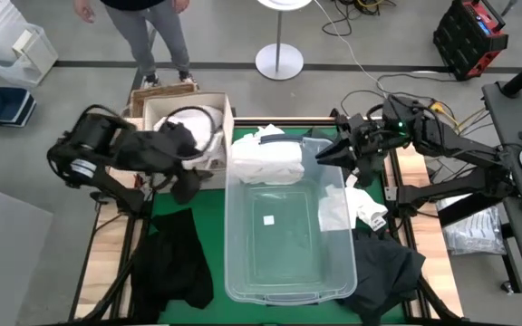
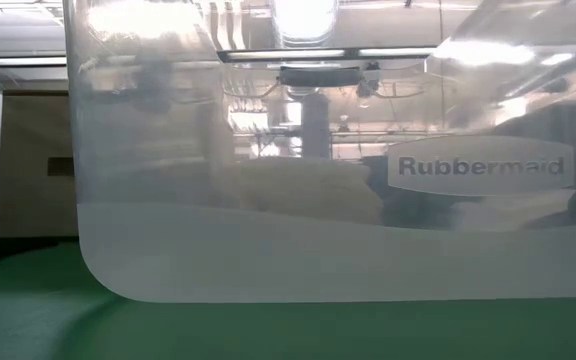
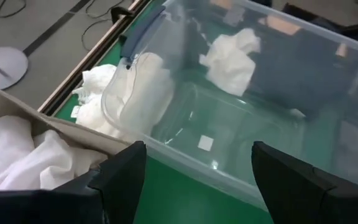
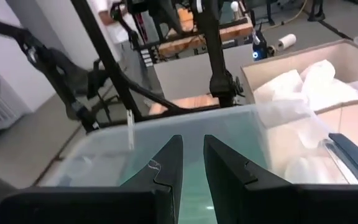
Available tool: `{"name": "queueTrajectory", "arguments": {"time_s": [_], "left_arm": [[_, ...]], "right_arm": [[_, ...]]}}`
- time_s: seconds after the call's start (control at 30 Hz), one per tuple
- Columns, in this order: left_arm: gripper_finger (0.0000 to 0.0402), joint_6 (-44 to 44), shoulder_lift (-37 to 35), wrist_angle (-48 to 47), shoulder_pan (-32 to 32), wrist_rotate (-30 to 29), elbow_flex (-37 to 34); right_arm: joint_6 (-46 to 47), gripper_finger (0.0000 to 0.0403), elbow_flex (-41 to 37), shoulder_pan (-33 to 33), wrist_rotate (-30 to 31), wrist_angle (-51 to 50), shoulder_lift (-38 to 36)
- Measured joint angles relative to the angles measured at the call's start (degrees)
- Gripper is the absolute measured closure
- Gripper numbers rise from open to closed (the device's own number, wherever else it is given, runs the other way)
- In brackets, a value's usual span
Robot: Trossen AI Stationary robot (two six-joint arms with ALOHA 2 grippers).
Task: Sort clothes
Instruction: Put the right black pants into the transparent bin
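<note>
- White clothes lie in three places: a heap (image 1: 263, 156) on the table just beyond the far wall of the clear plastic tub (image 1: 333, 272), a small piece (image 1: 366, 206) lying on the table outside the tub's right wall, and more white fabric (image 1: 208, 138) inside the cardboard box (image 1: 226, 107) at the table's far left corner.
- Dark clothes lie on the green table (image 1: 214, 235): one garment (image 1: 178, 263) to the left of the tub, another (image 1: 383, 267) at the near right corner.
- The tub's floor looks bare apart from a small label.
- The left gripper (image 3: 194, 180) hangs over the gap between box and tub, its two fingers spread wide with nothing between them.
- The right gripper (image 4: 192, 165) hovers at the tub's far right corner, its fingers drawn nearly together and holding nothing.
- A person stands beyond the table's far edge, only the legs (image 1: 157, 41), hands and lower edge of a dark top showing.
- Judged step: between picks, with the left arm looking free to take another garment.
- The next move probably calls for drawing the spread left fingers back over the white fabric in the cardboard box.
</note>
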Motion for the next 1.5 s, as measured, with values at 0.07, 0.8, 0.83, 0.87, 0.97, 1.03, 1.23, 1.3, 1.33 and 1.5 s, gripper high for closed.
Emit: {"name": "queueTrajectory", "arguments": {"time_s": [0.07, 0.8, 0.83, 0.87, 0.97, 1.03, 1.23, 1.3, 1.33, 1.5], "left_arm": [[0.0135, 0.0, -2.2, 0.0, -0.9, -0.1, -2.2], [0.0135, -9.9, -15.7, 0.0, -1.6, 10.2, -24.2], [0.0135, -11.4, -15.7, 0.0, -1.6, 12.2, -24.2], [0.0135, -13.0, -15.7, 0.0, -1.6, 14.4, -24.2], [0.0135, -16.8, -15.6, 0.0, -1.6, 17.6, -24.3], [0.0135, -18.7, -15.7, -0.1, -1.6, 17.8, -24.4], [0.0135, -18.3, -15.2, 0.0, -1.6, 16.9, -24.4], [0.0135, -17.1, -14.9, 0.0, -1.6, 14.9, -24.4], [0.0135, -16.1, -14.8, 0.0, -1.6, 13.3, -24.4], [0.0135, -6.6, -14.3, 0.0, -1.3, 4.3, -24.4]], "right_arm": [[0.9, 0.0346, 1.6, 0.0, 1.2, 0.0, 0.5], [-3.3, 0.0346, 26.3, -3.6, 20.9, -27.1, 14.2], [-3.6, 0.0346, 27.6, -4.1, 20.9, -28.5, 14.9], [-4.8, 0.0346, 28.8, -4.4, 20.9, -30.1, 15.6], [-8.7, 0.0346, 33.0, -5.8, 20.9, -36.3, 17.2], [-9.6, 0.0346, 35.8, -6.8, 21.0, -41.2, 18.1], [-7.4, 0.0346, 38.9, -10.0, 21.0, -51.8, 18.7], [-5.4, 0.0346, 38.9, -10.9, 21.0, -54.8, 18.2], [-4.7, 0.0346, 38.8, -11.3, 21.0, -56.0, 17.9], [-5.2, 0.0346, 37.8, -11.4, 20.7, -62.5, 15.4]]}}
